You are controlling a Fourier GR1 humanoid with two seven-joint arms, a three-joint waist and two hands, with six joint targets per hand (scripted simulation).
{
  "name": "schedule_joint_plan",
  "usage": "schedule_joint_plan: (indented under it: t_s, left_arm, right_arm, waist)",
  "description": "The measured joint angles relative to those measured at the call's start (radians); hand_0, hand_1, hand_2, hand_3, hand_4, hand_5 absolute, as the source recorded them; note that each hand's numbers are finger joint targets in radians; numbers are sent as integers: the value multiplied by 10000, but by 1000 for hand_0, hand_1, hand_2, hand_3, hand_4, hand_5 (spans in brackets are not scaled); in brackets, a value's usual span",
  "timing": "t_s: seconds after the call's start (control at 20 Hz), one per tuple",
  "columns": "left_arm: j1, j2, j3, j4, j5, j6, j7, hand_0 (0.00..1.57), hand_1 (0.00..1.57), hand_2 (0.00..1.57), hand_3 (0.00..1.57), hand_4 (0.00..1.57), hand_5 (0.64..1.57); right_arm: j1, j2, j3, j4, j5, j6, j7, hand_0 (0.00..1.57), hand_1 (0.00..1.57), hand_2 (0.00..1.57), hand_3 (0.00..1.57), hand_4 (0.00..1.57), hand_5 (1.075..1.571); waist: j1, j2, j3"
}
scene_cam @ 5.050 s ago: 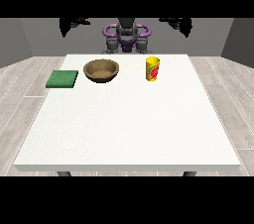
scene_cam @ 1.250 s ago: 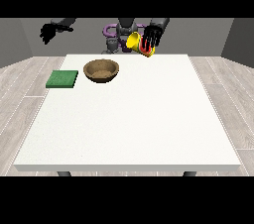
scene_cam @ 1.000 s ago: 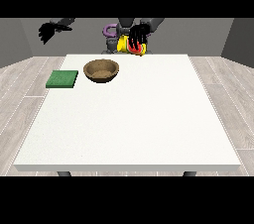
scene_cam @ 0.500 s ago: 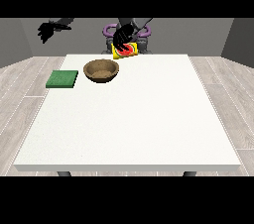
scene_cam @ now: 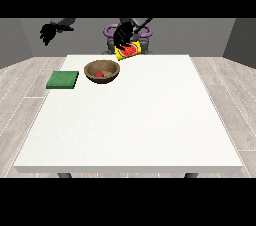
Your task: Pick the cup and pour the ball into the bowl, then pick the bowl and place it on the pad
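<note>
Cup (scene_cam: 128, 51) yellow, red label unreadable, tipped | hand (scene_cam: 121, 35) at view's right curled round it | ball (scene_cam: 99, 74) in bowl (scene_cam: 102, 71)

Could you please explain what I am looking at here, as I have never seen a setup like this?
This is a humanoid robot behind a large white table, seen from a camera across the table that faces it. On the table lie a flat green square pad and a brown wooden bowl with a small red ball inside. The black hand at the view's right holds a yellow cup tipped on its side above the table's far edge. The other black hand at the view's left hangs in the air, holding nothing.
</note>
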Motion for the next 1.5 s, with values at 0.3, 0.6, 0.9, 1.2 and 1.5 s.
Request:
schedule_joint_plan:
  t_s: [0.3,0.6,0.9,1.2,1.5]
  left_arm:
    - [856,153,3055,-1199,2914,1827,453,1175,1175,1443,1274,1465,1170]
    - [2510,-263,5703,-2648,6726,3661,-121,0,0,0,0,0,1541]
    - [4106,-447,6817,-4469,11163,3762,-2185,0,0,0,0,0,1564]
    - [5631,-449,7131,-5552,13935,2174,-4726,0,0,0,0,0,1563]
    - [6271,-120,7492,-6072,14831,948,-5758,0,0,0,0,0,1565]
  right_arm:
    - [252,156,-144,-11,-51,-436,263,0,0,0,0,225,1565]
    - [389,446,-100,-250,-104,-544,158,0,0,0,0,331,1568]
    - [40,1206,262,-594,193,-1282,33,0,0,0,0,201,1571]
    - [32,2345,622,-715,685,-2645,-172,0,0,0,0,313,1569]
    - [-525,2691,568,201,783,-3376,-691,0,0,0,0,257,1567]
  waist:
    - [767,-69,-88]
    - [855,531,-196]
    - [889,1256,-172]
    - [1588,1563,-64]
    - [1916,1779,-14]
